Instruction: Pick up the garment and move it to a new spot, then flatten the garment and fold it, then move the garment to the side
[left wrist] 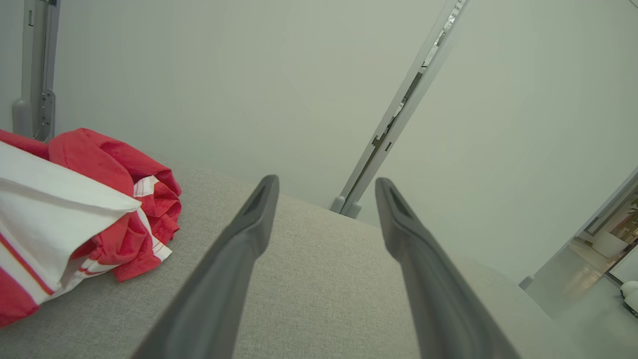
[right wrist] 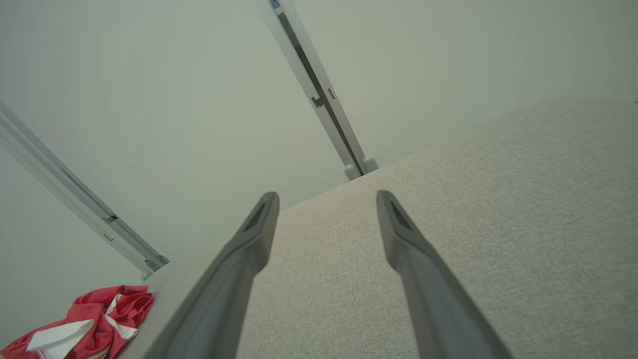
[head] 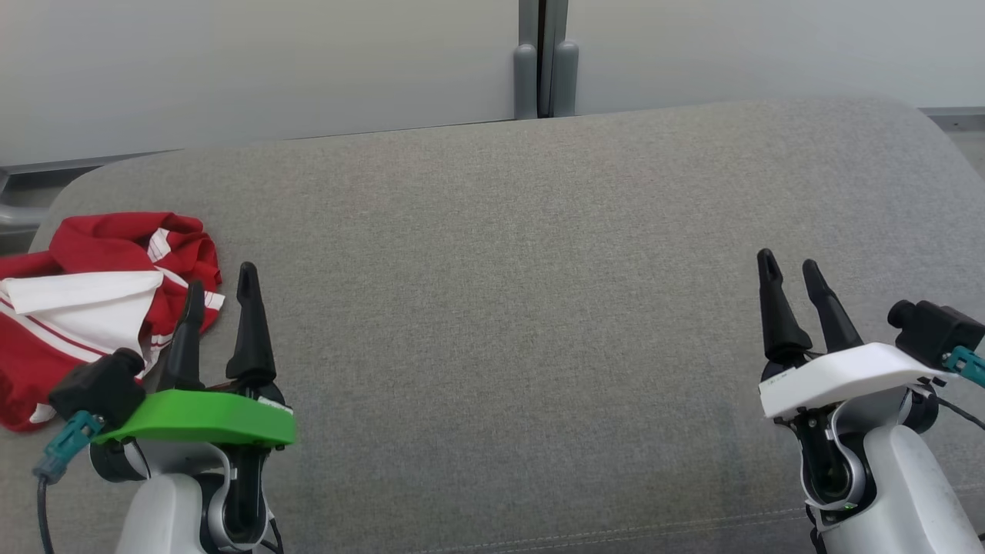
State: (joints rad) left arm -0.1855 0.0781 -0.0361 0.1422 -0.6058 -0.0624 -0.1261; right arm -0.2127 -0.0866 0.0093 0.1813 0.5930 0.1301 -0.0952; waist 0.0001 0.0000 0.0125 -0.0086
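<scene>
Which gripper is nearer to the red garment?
Left. The left gripper sits just beside the garment; the right gripper is far across the cushion.

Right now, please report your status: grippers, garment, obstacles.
Left gripper open, empty. Right gripper open, empty. Crumpled red-and-white fabric garment beside left gripper, untouched. No obstacle seen.

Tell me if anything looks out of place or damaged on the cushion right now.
Only the red and white garment: it lies crumpled in a heap at the grey cushion's left edge, just beside the open left gripper. The right gripper is open too. Nothing looks damaged or spilled.
</scene>
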